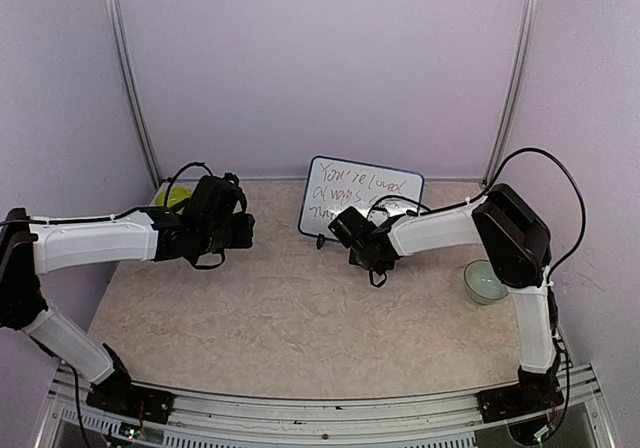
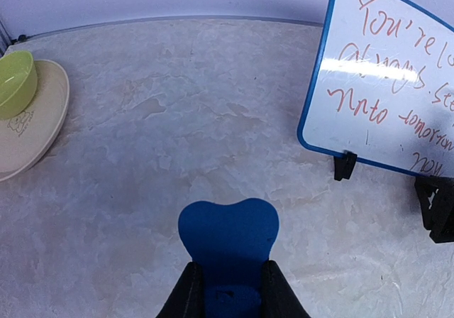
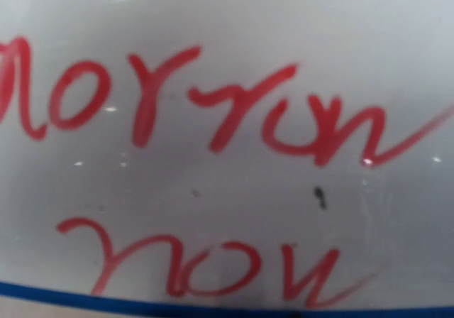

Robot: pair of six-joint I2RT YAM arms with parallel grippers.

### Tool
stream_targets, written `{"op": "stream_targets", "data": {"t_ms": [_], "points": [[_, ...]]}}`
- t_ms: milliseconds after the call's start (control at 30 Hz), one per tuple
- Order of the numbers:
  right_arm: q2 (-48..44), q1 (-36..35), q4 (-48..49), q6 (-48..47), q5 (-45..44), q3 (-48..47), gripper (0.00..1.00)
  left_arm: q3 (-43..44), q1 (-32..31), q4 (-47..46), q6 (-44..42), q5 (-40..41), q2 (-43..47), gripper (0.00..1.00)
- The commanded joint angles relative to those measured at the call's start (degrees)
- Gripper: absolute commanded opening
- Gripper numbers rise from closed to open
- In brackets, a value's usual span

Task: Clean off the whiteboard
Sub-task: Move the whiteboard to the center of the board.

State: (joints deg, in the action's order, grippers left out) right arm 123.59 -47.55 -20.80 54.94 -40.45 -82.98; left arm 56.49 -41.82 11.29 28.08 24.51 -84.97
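Note:
The whiteboard [image 1: 362, 190] stands propped on black legs at the back of the table, with red handwriting across it. It is at the right edge of the left wrist view [image 2: 386, 84] and fills the right wrist view [image 3: 227, 183], where no fingers show. My left gripper [image 2: 230, 268] is shut on a blue heart-shaped eraser block [image 2: 227, 229], held above the table left of the board [image 1: 243, 230]. My right gripper [image 1: 340, 223] sits right at the board's lower edge. Its jaws are hidden.
A lime bowl [image 2: 15, 82] rests on a beige plate [image 2: 39, 130] at the back left. A pale green bowl [image 1: 486, 281] stands on the table by the right arm. Walls close in the back and both sides.

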Motion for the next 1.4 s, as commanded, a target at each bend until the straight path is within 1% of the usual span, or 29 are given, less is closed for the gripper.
{"op": "stream_targets", "data": {"t_ms": [0,333,533,767,933,1367], "points": [[0.84,0.18,-1.67,1.66,-1.82,-0.35,0.37,-0.37,-0.19,-0.32,-0.21,0.88,0.79,0.19],[0.46,0.2,0.29,0.9,-0.74,1.39,0.11,-0.28,-0.19,-0.74,-0.12,0.89,0.25,0.19],[-0.48,0.12,1.59,0.35,0.25,3.38,0.01,-0.03,-0.19,-0.75,0.07,0.66,0.44,0.19],[-2.65,-1.9,0.8,0.48,-0.15,4.95,0.02,-0.42,-0.19,-0.39,0.37,0.44,1.33,0.19],[-4.86,-3.16,-0.48,1.93,1.21,6.3,0.02,-0.63,-0.28,-0.39,0.62,0.45,1.9,0.19],[-8.05,-10.01,-7.23,10.93,0.44,8.74,0.04,0.1,-0.86,0.11,0.58,1.06,4.14,0.19]]}}
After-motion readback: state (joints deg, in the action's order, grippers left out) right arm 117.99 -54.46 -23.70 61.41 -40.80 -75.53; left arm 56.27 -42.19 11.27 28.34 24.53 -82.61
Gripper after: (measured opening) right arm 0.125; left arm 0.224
